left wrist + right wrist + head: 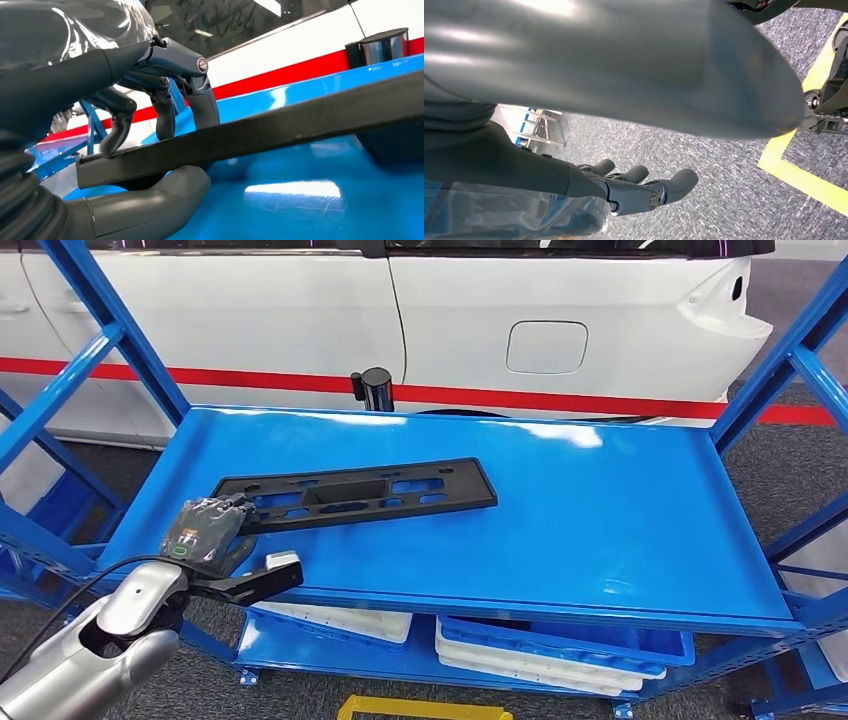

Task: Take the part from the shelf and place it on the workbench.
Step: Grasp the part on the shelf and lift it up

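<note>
At shelf edge, left hand pinches part; thumb beneath.

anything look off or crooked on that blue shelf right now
Nothing looks damaged or spilled. The black part lies skewed across the blue shelf, not parallel to its front edge. That fits the grasp: the left hand grips its near end, fingers above and thumb beneath. The right hand hangs over grey floor.
</note>
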Robot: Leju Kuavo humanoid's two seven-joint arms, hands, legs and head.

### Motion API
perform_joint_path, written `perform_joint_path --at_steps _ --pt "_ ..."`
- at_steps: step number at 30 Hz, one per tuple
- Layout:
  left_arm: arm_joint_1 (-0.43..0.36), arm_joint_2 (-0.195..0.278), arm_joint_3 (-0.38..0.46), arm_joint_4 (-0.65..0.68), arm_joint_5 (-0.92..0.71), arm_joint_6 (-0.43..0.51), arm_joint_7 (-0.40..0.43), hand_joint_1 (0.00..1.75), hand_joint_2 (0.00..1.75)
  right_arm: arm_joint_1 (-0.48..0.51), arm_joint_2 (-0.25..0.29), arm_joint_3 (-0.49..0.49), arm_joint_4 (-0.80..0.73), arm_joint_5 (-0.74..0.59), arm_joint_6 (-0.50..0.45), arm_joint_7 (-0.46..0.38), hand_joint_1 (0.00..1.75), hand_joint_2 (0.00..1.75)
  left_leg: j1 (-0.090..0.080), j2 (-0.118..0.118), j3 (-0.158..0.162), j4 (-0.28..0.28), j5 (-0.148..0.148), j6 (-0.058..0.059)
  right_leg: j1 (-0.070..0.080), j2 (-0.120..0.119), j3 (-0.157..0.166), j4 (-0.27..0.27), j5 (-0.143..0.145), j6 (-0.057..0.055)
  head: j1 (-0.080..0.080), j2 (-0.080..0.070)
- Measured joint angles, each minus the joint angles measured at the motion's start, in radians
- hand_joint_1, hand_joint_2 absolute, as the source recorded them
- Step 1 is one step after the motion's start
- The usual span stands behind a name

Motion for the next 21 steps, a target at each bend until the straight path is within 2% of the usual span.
perform_joint_path --at_steps 6,13,21 --pt "-0.011 0.001 0.006 0.0 0.063 -0.034 -0.009 1.75 1.75 0.0 0.0 0.0 0.0 0.001 0.0 0.0 0.0 0.0 0.0 0.0 0.003 0.0 0.0 0.0 0.0 0.0 0.003 0.0 0.0 0.0 0.0 0.0" --pt "-0.012 0.001 0.019 0.0 0.055 0.009 0.006 1.75 1.75 0.0 0.0 0.001 0.0 0.0 0.0 0.0 0.0 0.0 0.0 0.0 0.004 0.0 0.0 0.0 0.0 0.0 0.004 0.0 0.0 0.0 0.0 0.0" --pt "-0.017 0.0 0.025 -0.009 0.05 0.015 0.01 1.75 1.75 0.0 0.0 0.001 0.0 -0.001 0.0 0.0 0.0 0.0 0.0 0.0 0.004 0.0 0.0 -0.001 0.0 0.0 0.004 0.0 0.0 0.0 0.0 0.0"
